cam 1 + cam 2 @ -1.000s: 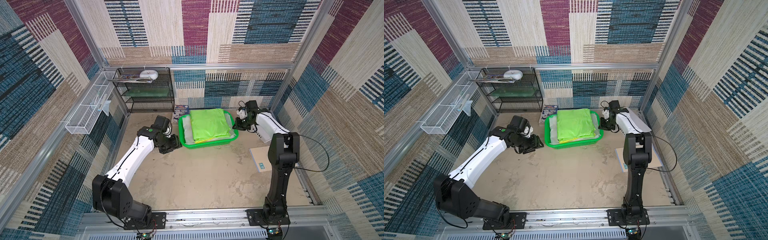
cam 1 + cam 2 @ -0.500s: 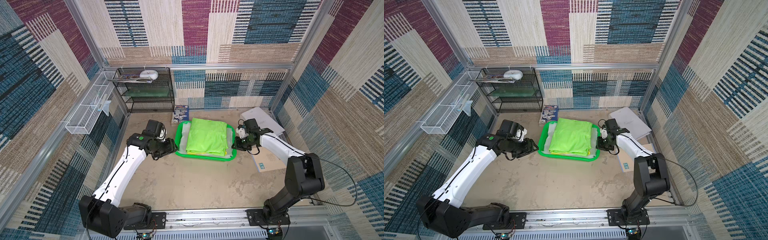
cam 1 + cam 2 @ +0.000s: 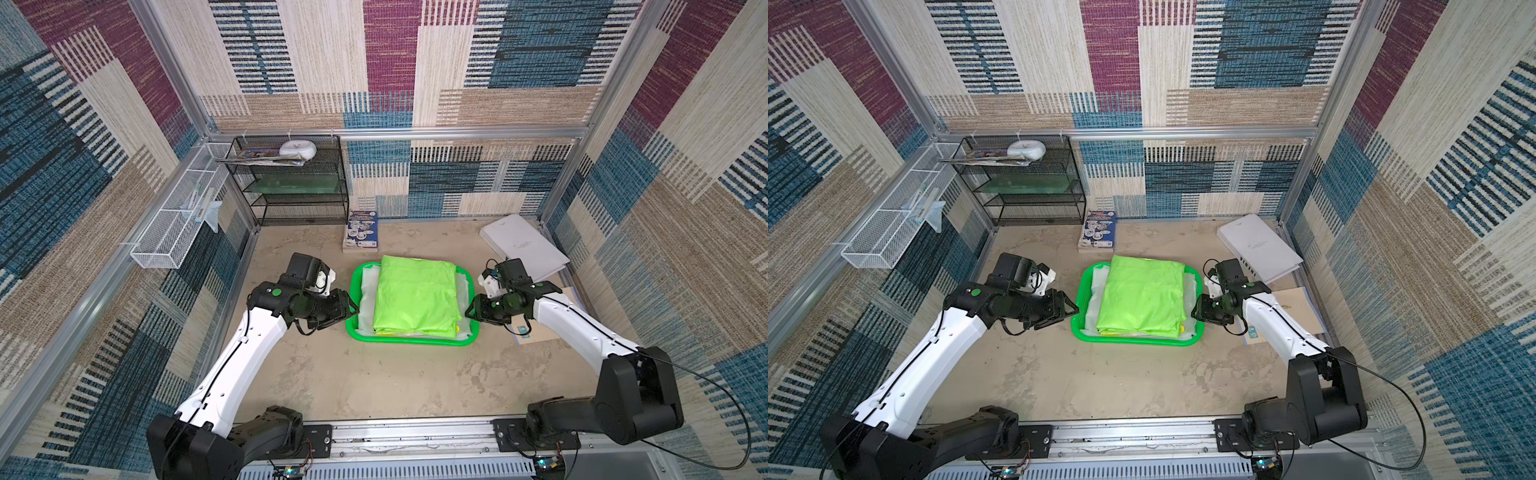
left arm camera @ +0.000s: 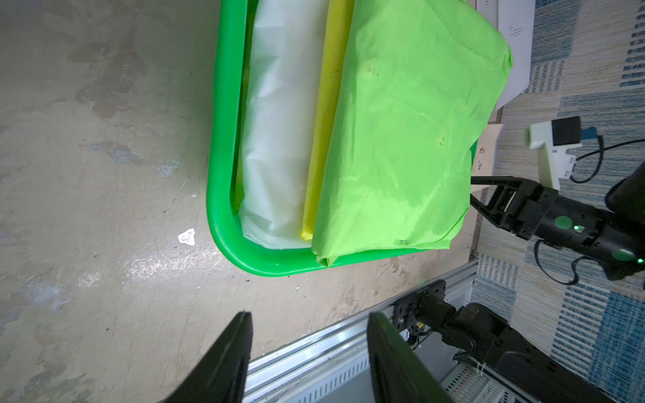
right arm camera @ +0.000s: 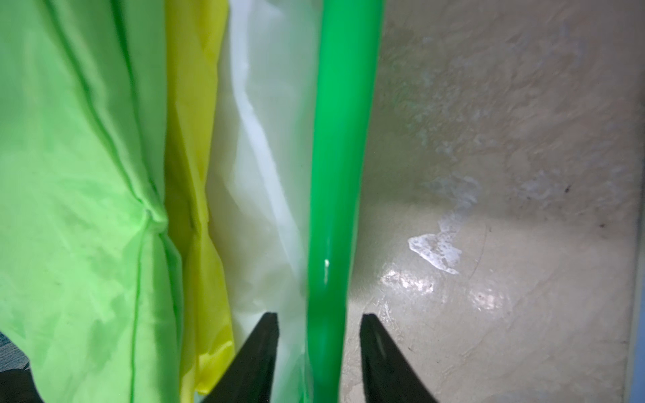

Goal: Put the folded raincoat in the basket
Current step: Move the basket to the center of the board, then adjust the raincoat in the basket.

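1. Basket (image 3: 409,341): shallow glossy green plastic with rounded corners, sitting between the two sets of jaws.
2. Folded raincoat (image 3: 415,299): a crinkled lime-green rectangle, lying in the basket beyond both sets of jaw tips. It is resting on a white layer (image 4: 279,139) and a yellow layer (image 4: 328,122).
3. Left gripper (image 4: 309,315): black tapered jaws standing well apart, gripping nothing and pointing toward the basket.
4. Right gripper (image 5: 319,315): black jaws parted, straddling the smooth rim with a gap showing on either side.
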Robot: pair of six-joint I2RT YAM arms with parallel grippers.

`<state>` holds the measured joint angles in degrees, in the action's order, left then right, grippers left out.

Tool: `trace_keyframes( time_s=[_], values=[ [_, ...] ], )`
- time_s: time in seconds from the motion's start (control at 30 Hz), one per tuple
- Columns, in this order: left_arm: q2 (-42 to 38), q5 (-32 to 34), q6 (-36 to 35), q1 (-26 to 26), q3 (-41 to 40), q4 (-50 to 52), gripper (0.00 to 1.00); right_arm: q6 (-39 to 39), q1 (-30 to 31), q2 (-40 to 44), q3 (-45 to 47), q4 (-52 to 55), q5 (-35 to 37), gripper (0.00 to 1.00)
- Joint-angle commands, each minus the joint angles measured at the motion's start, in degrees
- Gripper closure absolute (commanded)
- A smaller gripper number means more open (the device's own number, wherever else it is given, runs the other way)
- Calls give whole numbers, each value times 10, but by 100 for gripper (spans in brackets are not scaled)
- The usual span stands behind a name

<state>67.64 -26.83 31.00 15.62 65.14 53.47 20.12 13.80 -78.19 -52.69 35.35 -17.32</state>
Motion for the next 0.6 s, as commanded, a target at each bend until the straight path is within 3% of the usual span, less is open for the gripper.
trace_keyframes(
  time_s=[0.0, 0.07, 0.17, 0.3, 0.43, 0.57],
  values=[
    [-3, -52, 1, 3, 2, -38, 44, 1, 0, 2, -37, 20, 95, 39],
    [5, -81, -1, 11, 10, -50, 48, -2, -1, 0, -80, 48, 138, 38],
    [32, -102, -2, 36, 30, -69, 61, 3, 0, 7, -133, 50, 125, 39],
    [88, -113, -6, 75, 59, -101, 71, 36, -1, 12, -150, -58, -1, 48],
    [140, -93, 26, 90, 57, -186, 81, 136, 5, -52, -154, -184, -153, 59],
    [201, -111, 31, 105, 73, -233, 81, 171, 38, -147, -195, -213, -175, 64]
  ],
)
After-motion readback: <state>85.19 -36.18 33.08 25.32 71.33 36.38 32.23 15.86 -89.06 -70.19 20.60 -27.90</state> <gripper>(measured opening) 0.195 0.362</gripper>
